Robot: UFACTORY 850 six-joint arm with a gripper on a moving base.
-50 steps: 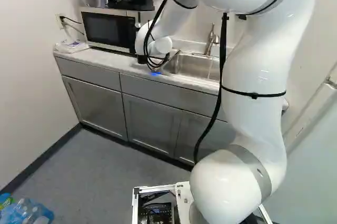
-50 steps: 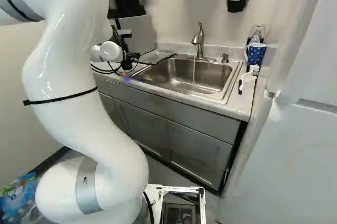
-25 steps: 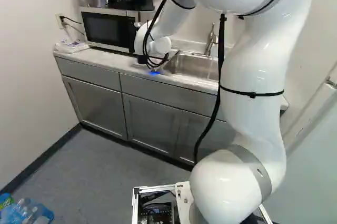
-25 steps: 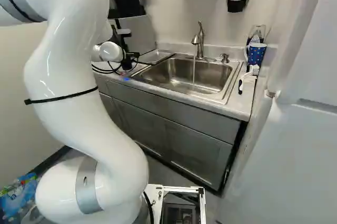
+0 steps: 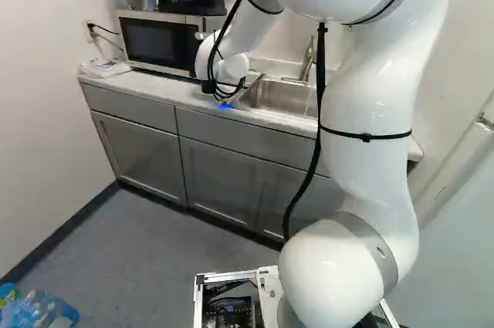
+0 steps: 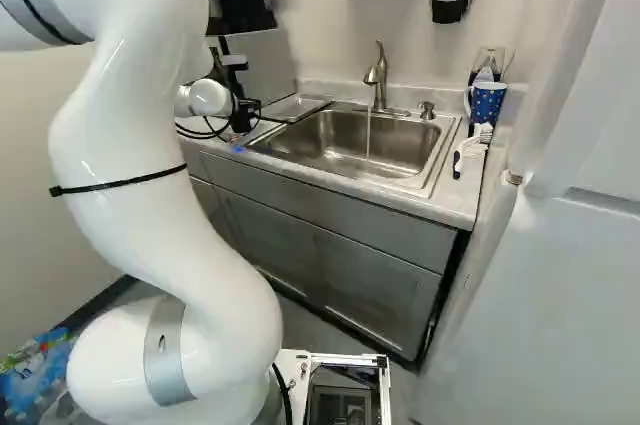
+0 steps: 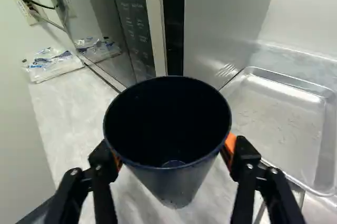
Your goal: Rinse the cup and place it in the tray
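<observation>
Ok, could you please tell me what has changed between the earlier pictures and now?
The arm has leaned slightly ahead, its upright part shifting a little left in the left base view and right in the right one. The fingers are shut on the dark cup; with no earlier wrist view, I can't compare that. The counter, sink and running water look unchanged.

From behind the arm (image 5: 374, 112), left and right, the base views face ahead and slightly down from farther off, sharing the sink (image 6: 405, 150), while the wrist view looks down close over the tabletop (image 7: 63, 113), sharing the microwave (image 5: 158, 42) with the left base view and the tray (image 7: 279, 121) with the right.
</observation>
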